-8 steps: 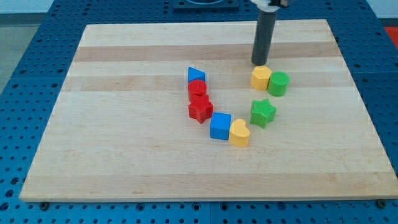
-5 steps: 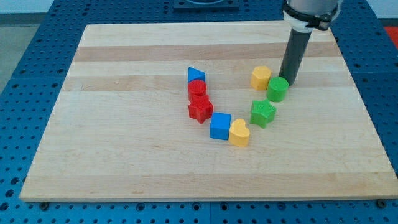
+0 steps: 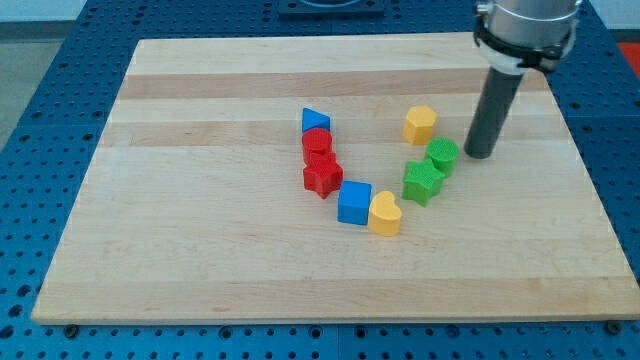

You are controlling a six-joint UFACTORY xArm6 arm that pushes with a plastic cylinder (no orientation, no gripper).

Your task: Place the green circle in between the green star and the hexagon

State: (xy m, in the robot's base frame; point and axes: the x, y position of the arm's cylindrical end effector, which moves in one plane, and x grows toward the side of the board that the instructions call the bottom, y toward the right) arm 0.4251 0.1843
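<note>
The green circle (image 3: 442, 156) lies right of the board's centre, touching the upper right of the green star (image 3: 423, 182). The yellow hexagon (image 3: 420, 125) sits above and left of the circle, with a small gap between them. My tip (image 3: 478, 154) stands just to the right of the green circle, close to it or touching its right side. The dark rod rises from there to the top of the view.
A blue triangle (image 3: 314, 120), a red circle (image 3: 318, 143), a red star (image 3: 322, 174), a blue square (image 3: 353, 202) and a yellow heart (image 3: 385, 213) form a curved chain at the board's centre. The wooden board (image 3: 200, 250) sits on a blue perforated table.
My tip moved from above the hexagon to the right and down, around the green circle. The circle slid down and left, away from the hexagon and against the green star.
</note>
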